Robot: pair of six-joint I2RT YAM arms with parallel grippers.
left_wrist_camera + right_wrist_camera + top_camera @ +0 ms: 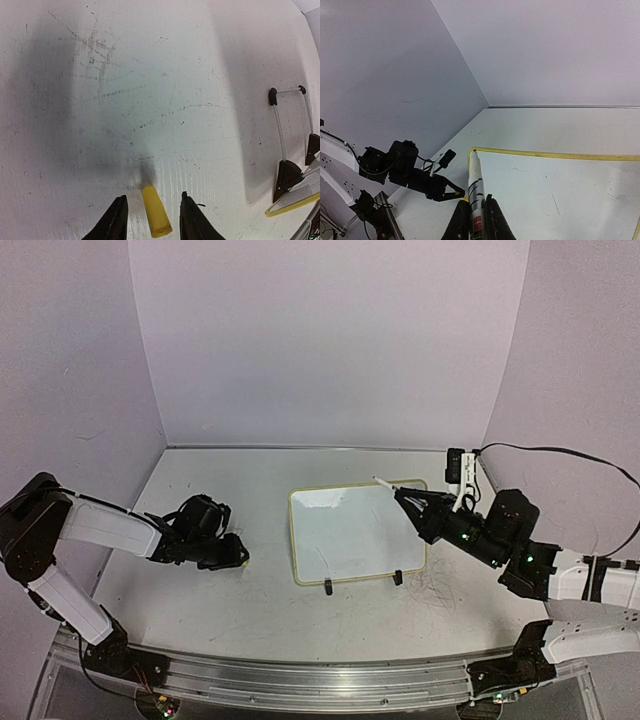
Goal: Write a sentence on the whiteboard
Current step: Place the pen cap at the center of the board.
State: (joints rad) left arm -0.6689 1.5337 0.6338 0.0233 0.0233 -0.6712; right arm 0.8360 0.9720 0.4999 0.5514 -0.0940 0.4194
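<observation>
The whiteboard [355,535] lies flat at the table's middle, white with a thin yellow rim [555,155] and two black clip feet [287,175]. No sentence shows on it; its face looks blank. My right gripper [403,499] [477,200] is shut on a white pen [476,180], whose tip is in the air, high above the table. My left gripper [238,554] [152,196] hangs low over the table left of the board. Its jaws stand open, with a yellow pen cap [156,212] lying loose between them and a gap on each side.
Grey scratches [100,55] mark the tabletop. A black-and-white device with a cable [457,468] is mounted on my right arm's wrist. Purple walls close the table on three sides. A metal rail [300,680] runs along the near edge.
</observation>
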